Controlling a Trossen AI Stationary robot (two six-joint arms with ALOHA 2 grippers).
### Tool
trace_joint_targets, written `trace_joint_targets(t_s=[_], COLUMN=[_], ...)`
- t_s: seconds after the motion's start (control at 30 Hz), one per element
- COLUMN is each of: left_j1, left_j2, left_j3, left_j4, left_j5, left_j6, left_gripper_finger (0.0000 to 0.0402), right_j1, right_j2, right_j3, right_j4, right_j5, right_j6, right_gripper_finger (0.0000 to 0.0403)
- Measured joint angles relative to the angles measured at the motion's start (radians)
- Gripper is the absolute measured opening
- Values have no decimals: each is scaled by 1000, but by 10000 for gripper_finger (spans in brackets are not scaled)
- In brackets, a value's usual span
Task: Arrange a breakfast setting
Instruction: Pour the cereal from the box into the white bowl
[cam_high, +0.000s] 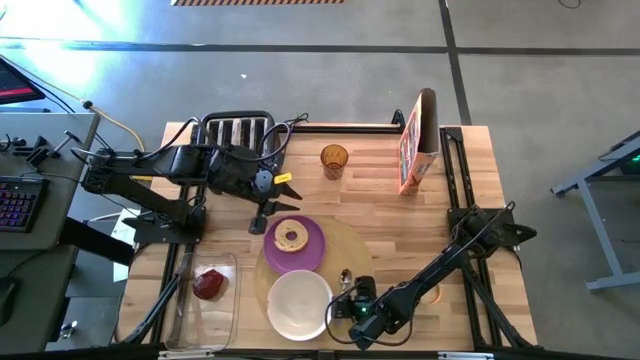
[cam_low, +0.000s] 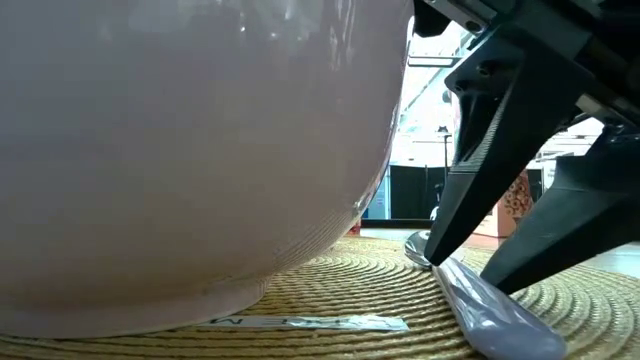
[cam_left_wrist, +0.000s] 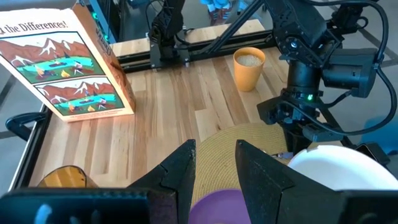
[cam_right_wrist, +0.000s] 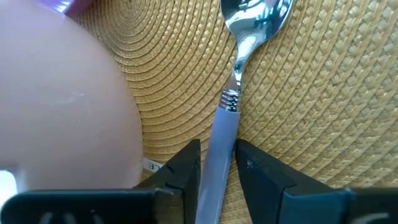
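A metal spoon with a pale handle lies flat on the round tan placemat, its bowl pointing away from the right gripper, whose two dark fingers straddle the handle with narrow gaps on either side; whether the pads touch the handle is hard to tell. Just beside the gripper sits the white bowl, so close to the low camera that it fills most of that view and hides the table behind it. Beyond the spoon's tip, the purple plate carries the bagel ring, its near edge overlapping the placemat.

The left gripper hangs above the plate's far side, fingers parted a little with nothing between them. Behind it stands the black toaster, partly covered by the arm. A dark red food piece rests in the clear plastic container to the left of the bowl. Farther across the table are an amber cup and an upright cereal box; a small orange cup is mostly hidden under the right arm from above.
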Motion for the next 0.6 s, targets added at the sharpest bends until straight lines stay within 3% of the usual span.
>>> trace_joint_targets(t_s=[0.3,0.6], left_j1=[0,0], left_j2=[0,0], left_j3=[0,0], left_j4=[-10,-15], left_j5=[0,0], left_j6=[0,-1], left_gripper_finger=[104,104], right_j1=[2,2], right_j2=[-4,-114], right_j3=[2,2], right_j4=[-13,-133], right_j5=[-5,-8], right_j6=[-23,-169], right_gripper_finger=[101,101])
